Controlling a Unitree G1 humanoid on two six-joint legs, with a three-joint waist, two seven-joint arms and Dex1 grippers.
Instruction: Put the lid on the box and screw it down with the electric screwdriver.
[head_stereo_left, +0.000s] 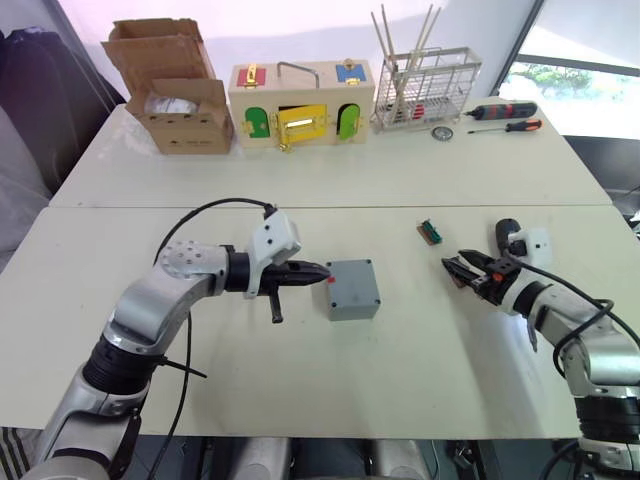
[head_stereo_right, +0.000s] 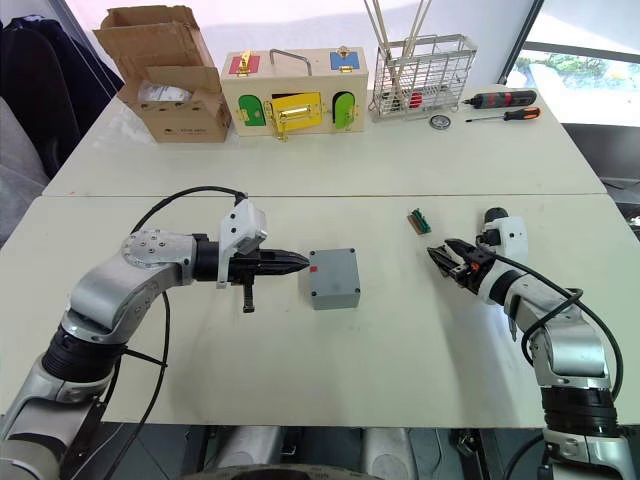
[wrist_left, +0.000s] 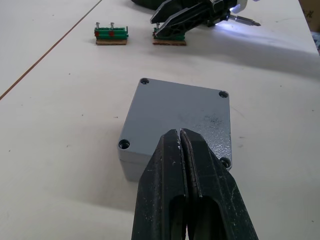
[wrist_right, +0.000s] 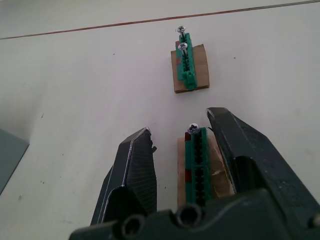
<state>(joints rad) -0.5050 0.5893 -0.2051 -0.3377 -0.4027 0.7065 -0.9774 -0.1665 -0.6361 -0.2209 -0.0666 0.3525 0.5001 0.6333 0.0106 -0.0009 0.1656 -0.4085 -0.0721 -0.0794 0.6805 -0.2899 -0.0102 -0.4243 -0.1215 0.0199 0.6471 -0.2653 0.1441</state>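
Your left gripper (wrist_left: 181, 137) has its fingers pressed together on nothing, tips just above the left edge of the lid (wrist_left: 181, 112), which already sits on the box (head_stereo_left: 352, 289) at the frame's centre. Your right gripper (wrist_right: 180, 137), at centre right, is open around a green screw holder (wrist_right: 196, 165). I judge the screwing step begins; next you need a screw and the driver.
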